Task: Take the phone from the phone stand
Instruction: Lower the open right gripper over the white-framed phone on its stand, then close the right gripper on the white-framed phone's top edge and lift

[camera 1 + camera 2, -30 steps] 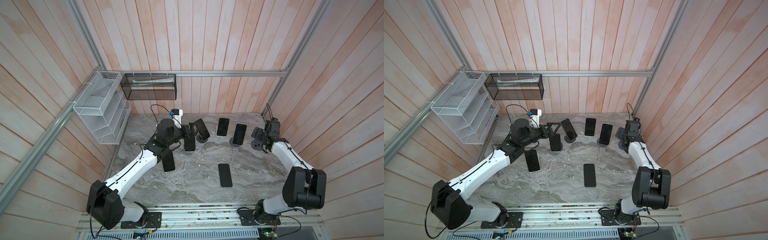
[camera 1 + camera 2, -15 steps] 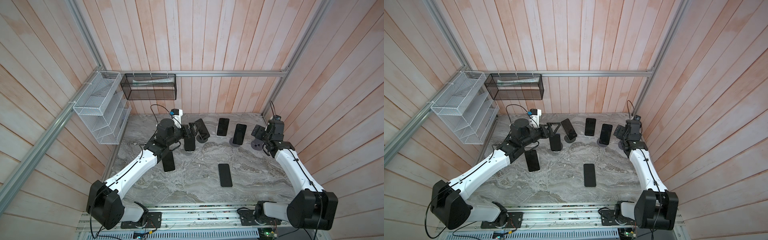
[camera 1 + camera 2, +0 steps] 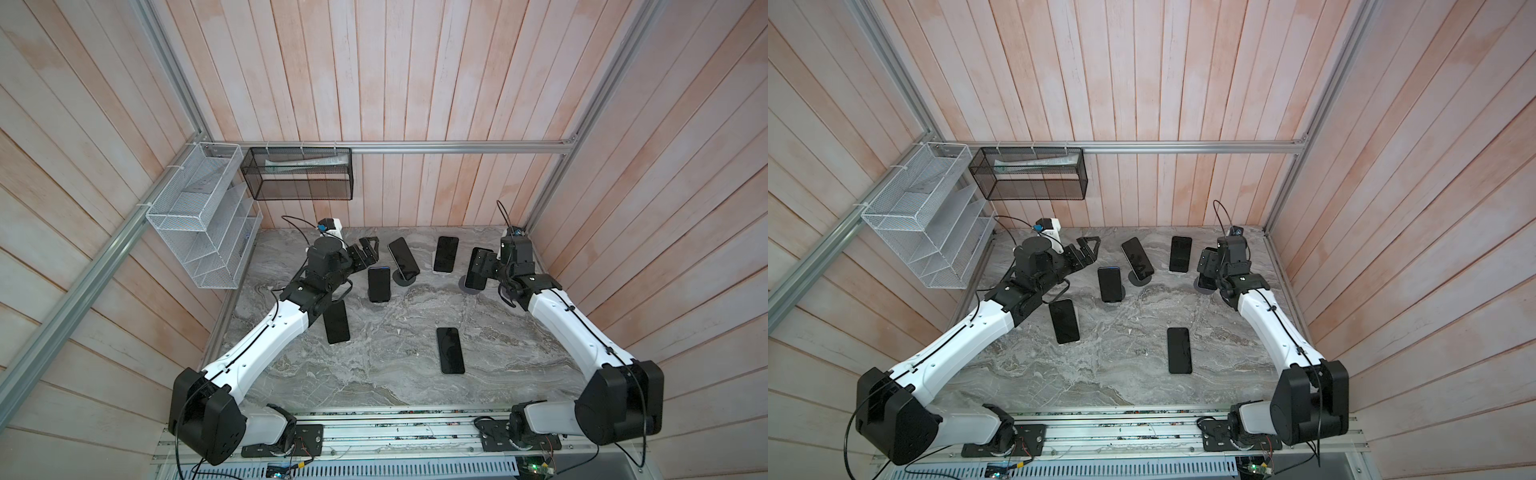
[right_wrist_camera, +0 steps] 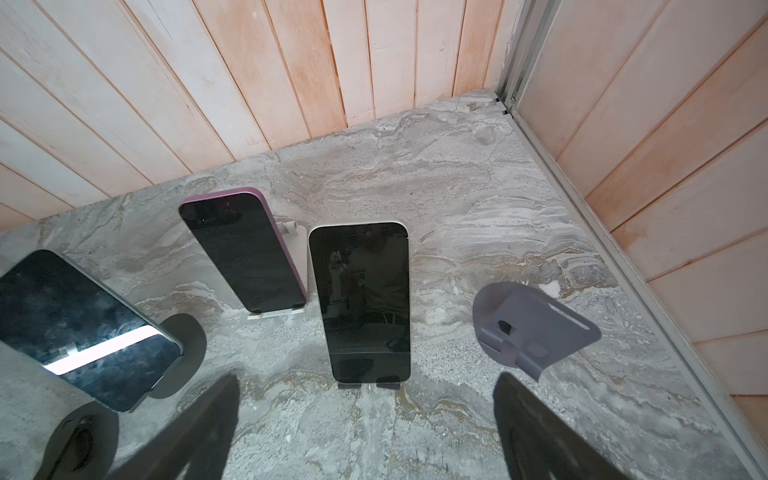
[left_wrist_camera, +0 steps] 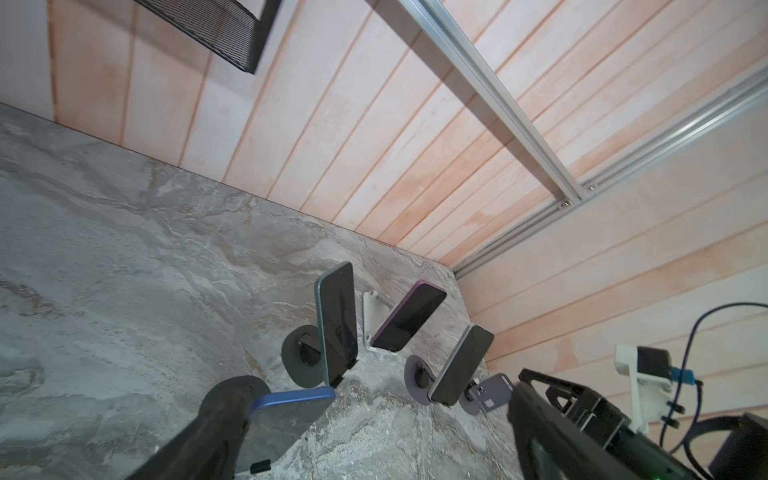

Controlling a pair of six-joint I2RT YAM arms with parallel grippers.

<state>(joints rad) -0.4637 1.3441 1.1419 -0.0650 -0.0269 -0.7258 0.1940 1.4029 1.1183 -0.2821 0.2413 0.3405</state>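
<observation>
The white-edged phone [image 4: 361, 303] is still propped on its stand [image 3: 466, 287], just beside the empty grey stand [image 4: 536, 328]. The right gripper [image 4: 368, 381] has moved in to face the phone. Its jaws are spread wide, holding nothing and not yet touching it, so the grasp looks imminent. The left gripper [image 3: 371, 252], also wide open and empty, has shifted a little to the left, well apart from the grey stand.

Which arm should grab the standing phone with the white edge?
The right arm. Its open right gripper points straight at the white-edged phone, which is framed between its fingers in the right wrist view. The left gripper, also open, is on the other side, beside the blue phone.
</observation>
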